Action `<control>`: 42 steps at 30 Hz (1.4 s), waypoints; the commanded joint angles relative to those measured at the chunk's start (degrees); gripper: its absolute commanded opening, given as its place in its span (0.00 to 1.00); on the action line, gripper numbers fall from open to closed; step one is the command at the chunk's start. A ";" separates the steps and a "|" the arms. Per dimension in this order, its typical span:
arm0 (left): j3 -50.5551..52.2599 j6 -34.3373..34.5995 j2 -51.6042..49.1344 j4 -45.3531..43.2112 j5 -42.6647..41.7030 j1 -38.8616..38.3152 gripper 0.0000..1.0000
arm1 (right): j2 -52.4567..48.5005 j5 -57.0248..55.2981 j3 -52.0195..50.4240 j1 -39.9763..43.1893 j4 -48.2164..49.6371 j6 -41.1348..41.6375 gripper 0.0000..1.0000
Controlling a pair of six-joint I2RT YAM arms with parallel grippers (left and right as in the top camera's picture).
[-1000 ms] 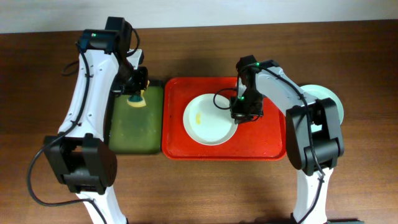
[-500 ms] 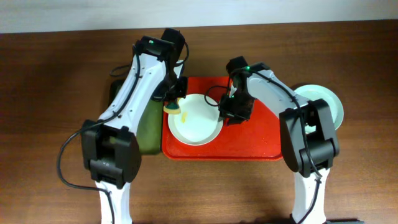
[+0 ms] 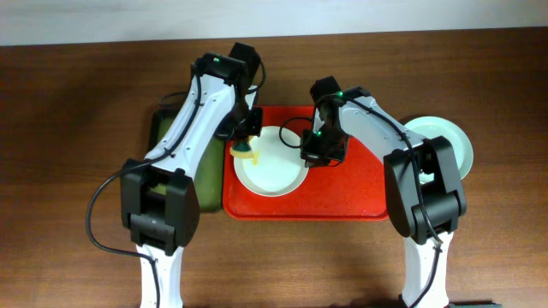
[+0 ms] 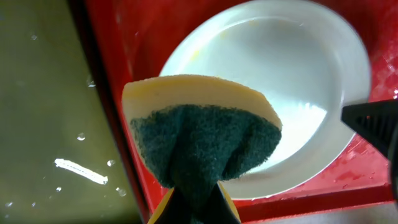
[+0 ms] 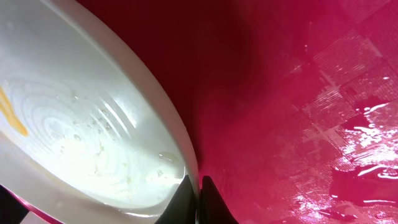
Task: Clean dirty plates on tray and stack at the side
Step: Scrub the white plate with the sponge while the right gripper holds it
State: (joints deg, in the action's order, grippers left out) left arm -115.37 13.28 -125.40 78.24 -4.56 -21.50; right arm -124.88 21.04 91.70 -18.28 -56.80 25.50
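A white plate lies on the left half of the red tray. It has a small yellow smear near its rim. My right gripper is shut on the plate's right rim. My left gripper is shut on a yellow sponge with a dark green scouring face and holds it over the plate's left edge. Pale blue-green plates are stacked on the table right of the tray.
A dark green tray lies against the red tray's left side and is wet. The red tray's floor is wet on its right half. Bare brown table surrounds both trays.
My left arm has swung from the green tray to the white plate, carrying the sponge. My right gripper has dragged the plate left across the red tray.
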 commanded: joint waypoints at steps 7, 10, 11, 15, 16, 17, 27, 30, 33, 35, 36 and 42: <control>9.51 2.10 -0.28 -11.82 -0.61 -2.84 0.00 | 0.44 -1.40 -0.42 0.35 -0.83 0.44 0.04; 11.63 2.12 -0.28 -12.94 1.36 -2.73 0.00 | 0.44 -2.23 -0.42 0.35 -0.83 0.44 0.04; 12.59 2.14 -0.28 -14.40 1.36 -2.73 0.00 | 0.44 -2.23 -0.42 0.35 -0.83 0.44 0.04; 18.01 3.74 -0.28 -20.85 5.16 -2.73 0.00 | 0.44 -2.23 -0.42 0.31 -0.83 0.44 0.04; 18.71 4.04 -0.28 -21.94 6.73 -2.73 0.00 | 0.44 -2.23 -0.42 0.31 -0.83 0.44 0.04; 19.71 4.04 -0.28 -23.21 6.43 -2.80 0.00 | 0.44 -2.23 -0.42 0.31 -0.83 0.44 0.04; 31.95 2.49 -0.26 -32.96 -19.63 -2.67 0.00 | 0.44 -2.23 -0.42 0.31 -0.83 0.44 0.04; 23.23 2.51 0.81 -27.82 -18.21 -1.92 0.00 | 0.44 -2.23 -0.42 0.31 -0.83 0.44 0.04; 14.93 2.51 2.05 -20.50 -4.85 -1.33 0.00 | 0.44 -2.23 -0.42 0.31 -0.83 0.42 0.04; 15.43 2.49 2.27 -19.19 1.64 -1.40 0.00 | 0.44 -2.23 -0.42 0.31 -0.81 0.44 0.04; 16.98 2.49 2.27 -19.54 1.62 -1.51 0.00 | 0.44 -2.23 -0.42 0.31 -0.81 0.44 0.04; 33.48 2.54 2.25 -36.81 -0.20 -2.14 0.00 | 0.44 -2.23 -0.42 0.31 -0.83 0.44 0.04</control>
State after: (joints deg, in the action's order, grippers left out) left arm -87.39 16.29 -121.97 44.88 -2.57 -23.51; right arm -124.88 19.77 91.70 -18.13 -58.00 25.52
